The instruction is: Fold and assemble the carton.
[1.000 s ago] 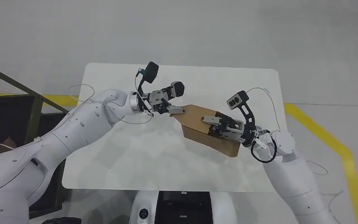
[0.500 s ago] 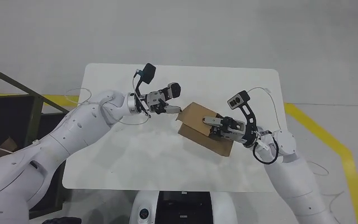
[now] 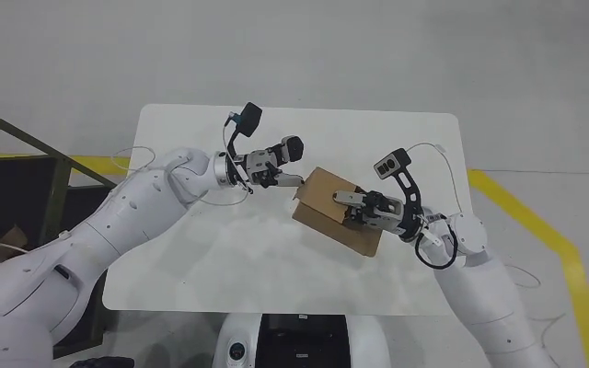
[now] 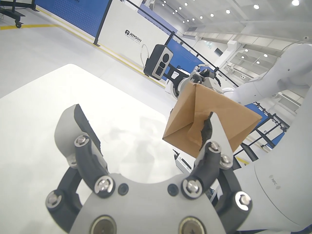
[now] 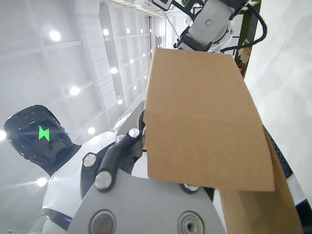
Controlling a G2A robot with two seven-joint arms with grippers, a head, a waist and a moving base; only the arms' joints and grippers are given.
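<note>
Bare table [image 3: 184, 267] under the tilted carton [image 3: 322, 198]; right gripper [image 3: 348, 201] clamps its wall; left gripper [image 3: 294, 178], jaws spread, beside its corner.

A white table [image 3: 184, 267] with rounded corners was seen standing on a pale grey floor [image 3: 294, 46]. Its top was shown plain and smooth, and a yellow line [image 3: 525, 212] was spotted on the floor past its right side.
</note>
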